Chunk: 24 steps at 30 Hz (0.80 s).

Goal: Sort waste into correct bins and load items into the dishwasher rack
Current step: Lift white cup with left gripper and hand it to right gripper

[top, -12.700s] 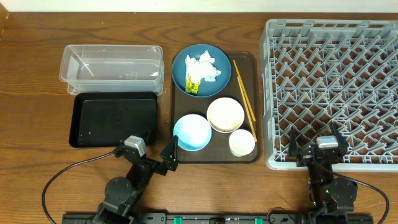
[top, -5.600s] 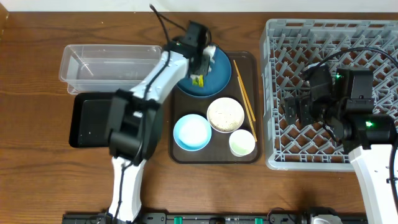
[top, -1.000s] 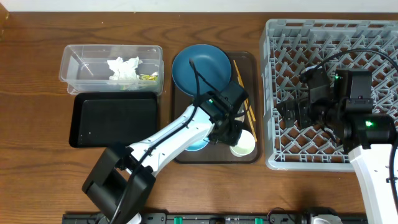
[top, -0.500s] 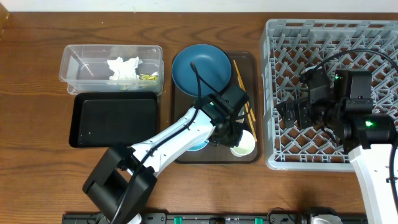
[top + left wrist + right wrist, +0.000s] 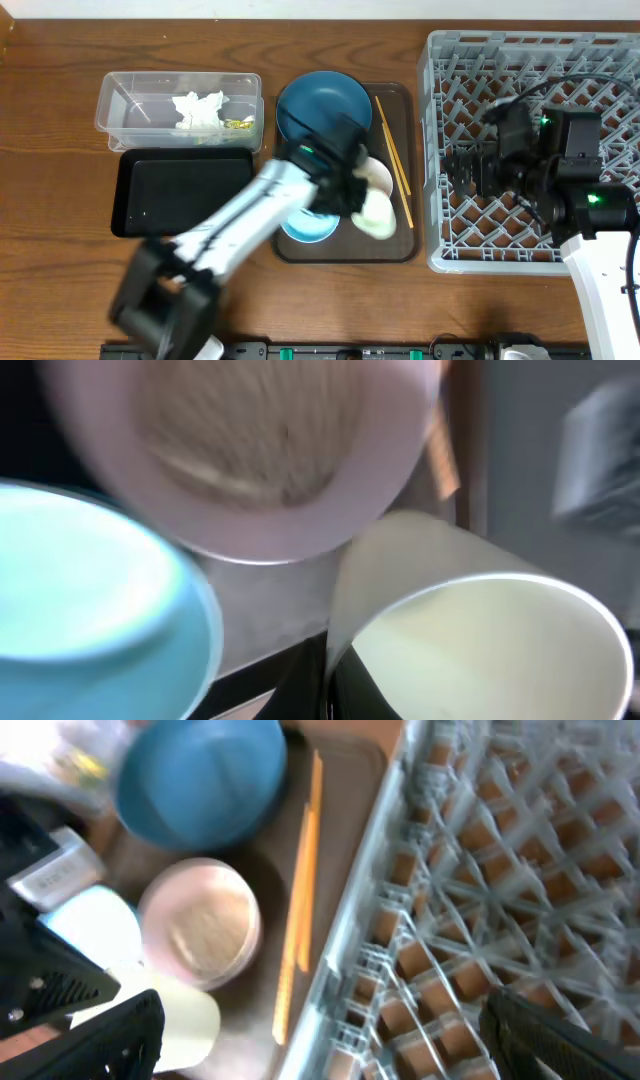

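Cup in left grasp; left arm blurred.
Smooth, cylindrical small white cup (image 5: 378, 213) hangs tilted above the matte brown tray (image 5: 395, 250) on the wood-grain table (image 5: 50, 120). The left gripper (image 5: 362, 205) is clamped on it. The right gripper (image 5: 330, 1035) is spread wide and empty, over the edge of the grey lattice dishwasher rack (image 5: 530, 80).

Chopsticks (image 5: 300, 890) lie between white bowl (image 5: 205, 935) and grey rack (image 5: 480, 900).
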Available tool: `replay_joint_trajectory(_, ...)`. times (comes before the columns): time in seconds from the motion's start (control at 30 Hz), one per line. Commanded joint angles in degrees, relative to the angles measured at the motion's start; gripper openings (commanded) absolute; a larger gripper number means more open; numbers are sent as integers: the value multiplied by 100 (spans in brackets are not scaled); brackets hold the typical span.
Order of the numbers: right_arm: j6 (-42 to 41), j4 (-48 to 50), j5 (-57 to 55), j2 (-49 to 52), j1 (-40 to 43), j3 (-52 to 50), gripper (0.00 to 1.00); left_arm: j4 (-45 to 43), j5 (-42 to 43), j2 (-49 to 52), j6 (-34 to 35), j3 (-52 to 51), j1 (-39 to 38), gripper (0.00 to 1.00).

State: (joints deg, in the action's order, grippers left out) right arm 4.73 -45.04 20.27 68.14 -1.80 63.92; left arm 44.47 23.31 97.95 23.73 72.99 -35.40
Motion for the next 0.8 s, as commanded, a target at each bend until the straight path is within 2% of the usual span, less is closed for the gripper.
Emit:
replay_joint_trajectory(0.0, -726, 420, 1139, 57, -48, 79, 98, -179, 1200, -798, -94, 313, 903, 6)
replay_joint_trajectory(0.2, -1246, 1746, 2865, 409, -52, -83, 94, -909, 4194, -1268, -205, 313, 2354, 6)
replay_joint_trajectory(0.3, -1244, 2535, 4221, 748, -52, -105, 89, -1123, 5145, -1259, -234, 310, 2649, 6)
replay_joint_trajectory(0.37, -1255, 3228, 5160, 984, -59, -105, 86, -1119, 5438, -1257, -334, 310, 2712, 6)
replay_joint_trajectory(0.43, -1460, 3766, 5593, 1145, -98, -105, 84, -1119, 5582, -1257, -339, 310, 2710, 6)
replay_joint_trajectory(0.6, -1606, 4275, 5672, 1279, -422, -105, 84, -1117, 5580, -1255, -337, 310, 2653, 6)
replay_joint_trajectory(0.77, -1611, 4787, 5674, 1279, -866, -105, 80, -1115, 5578, -1255, -330, 310, 2647, 6)
